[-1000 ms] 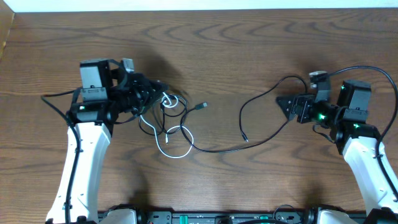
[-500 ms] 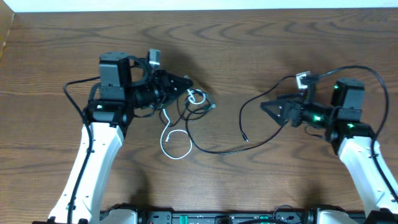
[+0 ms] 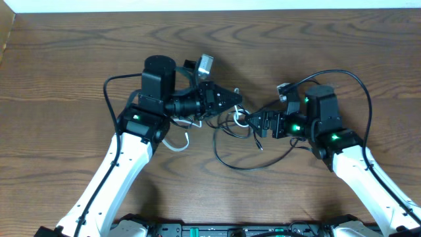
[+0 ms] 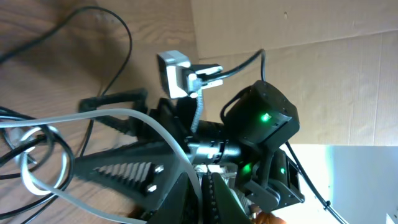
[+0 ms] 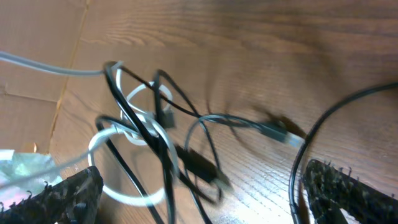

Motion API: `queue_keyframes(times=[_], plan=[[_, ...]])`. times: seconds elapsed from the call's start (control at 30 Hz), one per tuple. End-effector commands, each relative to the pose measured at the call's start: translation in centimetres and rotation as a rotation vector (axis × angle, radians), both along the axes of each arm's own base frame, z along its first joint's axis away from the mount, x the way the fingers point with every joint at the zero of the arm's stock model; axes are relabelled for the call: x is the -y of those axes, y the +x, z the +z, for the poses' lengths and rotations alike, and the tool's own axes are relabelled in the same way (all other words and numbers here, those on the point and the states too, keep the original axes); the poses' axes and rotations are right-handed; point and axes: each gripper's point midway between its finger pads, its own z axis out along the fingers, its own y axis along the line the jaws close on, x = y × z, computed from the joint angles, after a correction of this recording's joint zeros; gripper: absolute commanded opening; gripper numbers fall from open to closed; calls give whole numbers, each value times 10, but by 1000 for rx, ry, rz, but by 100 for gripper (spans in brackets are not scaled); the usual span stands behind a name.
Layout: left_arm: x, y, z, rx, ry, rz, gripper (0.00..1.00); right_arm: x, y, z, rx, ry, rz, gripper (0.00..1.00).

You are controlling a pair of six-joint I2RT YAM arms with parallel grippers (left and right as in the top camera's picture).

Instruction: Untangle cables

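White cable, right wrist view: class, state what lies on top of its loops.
Black cable strands cross over the white cable loops; blur hides the order at some crossings.

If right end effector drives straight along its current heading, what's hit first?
Probably the tangled cables, dead ahead of the open right end effector; the left end effector gripping them sits just beyond. Depth unclear.

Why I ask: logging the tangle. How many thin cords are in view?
2. White cable: tangled at centre, one loop beside the left arm. Black cable: same tangle, looping toward the front.
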Motion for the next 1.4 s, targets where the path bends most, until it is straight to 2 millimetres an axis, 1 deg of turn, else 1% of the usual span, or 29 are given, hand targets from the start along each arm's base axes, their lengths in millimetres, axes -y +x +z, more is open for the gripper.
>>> queue_keyframes(times=[0.0,0.03,0.07,0.1,0.13,0.2,0.23,0.3,0.43,0.53,0.6,0.63,0.7,0.8,0.9,1.0,1.17,1.2,1.27,1.37], plan=[[8,-11,10,11,-22,-39,8,-4,2,-1,7,-27,-11,98],[9,-12,10,8,-23,-44,8,-5,2,-2,9,-35,-14,96],[11,-14,11,3,-24,-49,8,-4,3,-4,11,-50,-27,89],[12,-15,11,-2,-25,-51,8,-2,4,-6,12,-70,-43,76],[13,-16,11,-1,-27,-54,8,0,6,-9,12,-86,-56,67],[14,-16,13,7,-31,-58,8,5,7,-15,4,-119,-80,54],[14,-17,14,9,-32,-58,8,8,8,-19,-4,-139,-95,52],[13,-18,19,19,-39,-56,8,11,7,-29,-34,-162,-103,52],[12,-20,28,55,-53,-56,8,10,5,-46,-85,-177,-93,41],[11,-22,35,63,-65,-52,8,17,7,-64,-123,-228,-120,40],[10,-24,40,83,-72,-52,8,33,7,-82,-173,-302,-192,41],[10,-25,42,91,-75,-51,8,44,6,-91,-208,-348,-249,44],[8,-25,46,103,-79,-46,8,64,3,-102,-257,-421,-336,47],[1,-22,50,115,-82,-26,8,96,-5,-112,-321,-524,-461,46],[-9,-15,53,125,-83,10,8,123,-14,-117,-379,-597,-577,45],[-22,-6,56,136,-83,55,8,141,-20,-120,-426,-622,-649,46],[-51,9,60,144,-92,124,8,166,-27,-123,-494,-627,-733,49],[-57,12,61,143,-95,134,8,170,-27,-123,-503,-624,-744,47],[-67,15,62,142,-101,147,8,170,-27,-123,-515,-604,-740,44],[-73,15,63,141,-108,146,8,165,-24,-123,-504,-583,-716,42]])
